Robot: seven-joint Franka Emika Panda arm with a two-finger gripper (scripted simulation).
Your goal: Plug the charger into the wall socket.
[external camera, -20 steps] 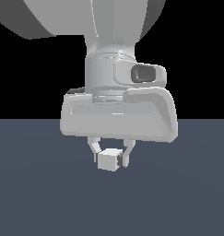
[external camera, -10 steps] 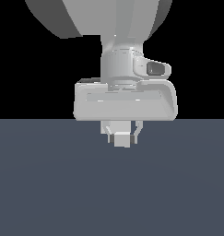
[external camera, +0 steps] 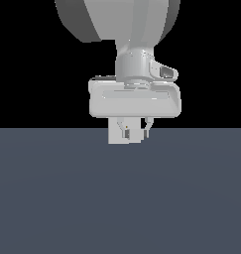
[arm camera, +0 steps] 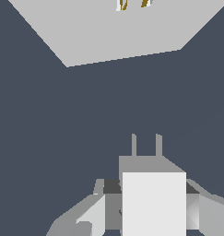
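gripper (arm camera: 150, 209) clamped on charger (arm camera: 153, 203) | prongs (arm camera: 145, 145) face wall socket (arm camera: 109, 32), clear gap between | grasp done; final approach + insertion left

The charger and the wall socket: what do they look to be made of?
Charger: matte white, plastic-like, flat untextured faces; its two prongs are plain grey, possibly metal. Wall socket: flat pale-grey matte plate, with brownish-gold slots suggesting metal contacts. Being simulator renders, they leave the materials uncertain.
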